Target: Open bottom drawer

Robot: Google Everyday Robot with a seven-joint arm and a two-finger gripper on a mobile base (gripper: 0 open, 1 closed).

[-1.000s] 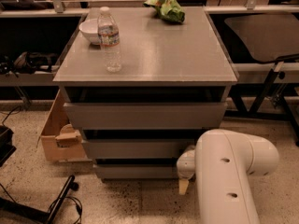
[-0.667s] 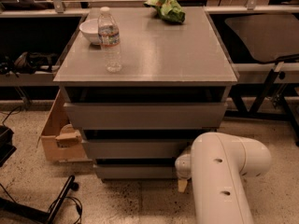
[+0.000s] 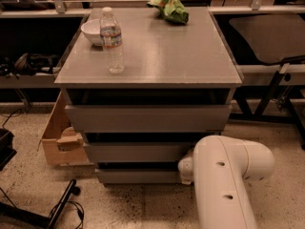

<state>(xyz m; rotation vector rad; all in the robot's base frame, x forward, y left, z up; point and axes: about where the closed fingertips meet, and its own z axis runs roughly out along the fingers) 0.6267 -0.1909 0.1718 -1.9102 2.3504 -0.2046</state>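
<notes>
Neighbouring gripper (image 3: 187, 171): slim grey bottom drawer (image 3: 137, 176)

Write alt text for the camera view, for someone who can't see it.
A white robot arm reaches to the right end of the slim grey bottom drawer front of a grey three-drawer cabinet, its tool mostly hidden behind the arm. On top stand a clear plastic water bottle, a white bowl and a green crumpled bag.
</notes>
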